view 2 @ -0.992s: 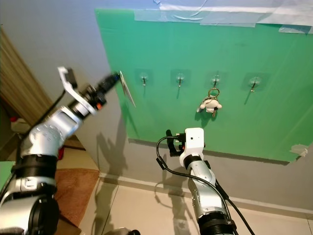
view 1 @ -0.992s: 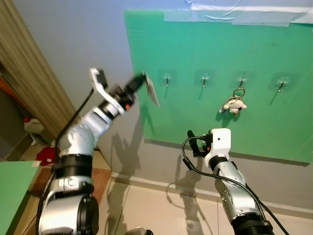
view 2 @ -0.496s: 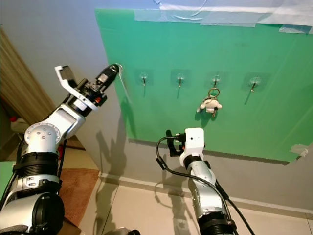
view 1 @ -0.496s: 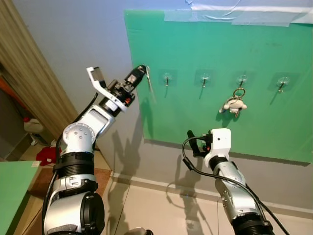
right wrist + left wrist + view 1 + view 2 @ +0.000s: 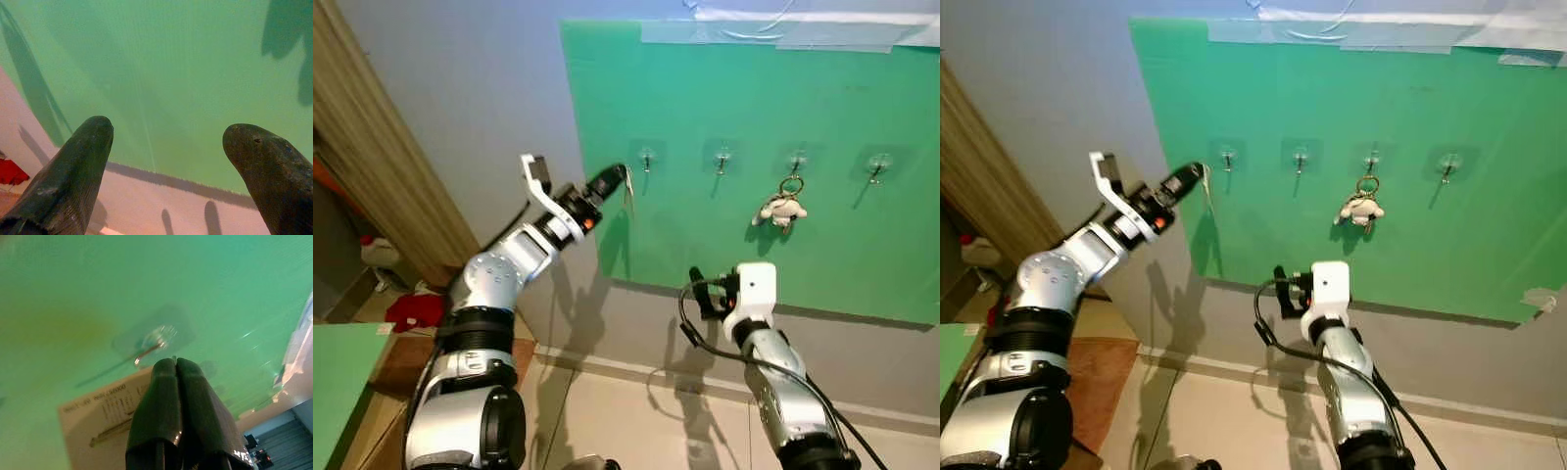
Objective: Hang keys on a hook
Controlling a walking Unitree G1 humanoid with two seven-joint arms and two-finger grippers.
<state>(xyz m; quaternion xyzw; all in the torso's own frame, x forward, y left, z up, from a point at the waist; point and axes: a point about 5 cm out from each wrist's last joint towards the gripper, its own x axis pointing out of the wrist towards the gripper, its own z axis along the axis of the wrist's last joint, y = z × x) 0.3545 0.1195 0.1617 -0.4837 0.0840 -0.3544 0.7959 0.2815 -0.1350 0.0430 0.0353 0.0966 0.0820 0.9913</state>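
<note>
left gripper (image 5: 619, 173) pinching white paper key tag (image 5: 100, 417) with fingers closed, hovering just beside leftmost clear adhesive hook (image 5: 646, 157) on green wall board (image 5: 822, 245) (key itself indistinct). right gripper (image 5: 166, 147) hanging wide open, holding nothing.

Matt green board (image 5: 754, 117), clear plastic hooks (image 5: 647, 157), glossy black fingers (image 5: 161, 391).

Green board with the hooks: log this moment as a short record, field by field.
board: green board taped to a grey wall
hooks: four clear hooks in a row
leftmost hook: bare, nearest the left claw
third hook: holds a keyring with a small white plush charm
left claw: raised, shut on a tagged key, tips close to the leftmost hook
right claw: low, open, faces the board's lower edge
task state: key not yet on a hook
</note>
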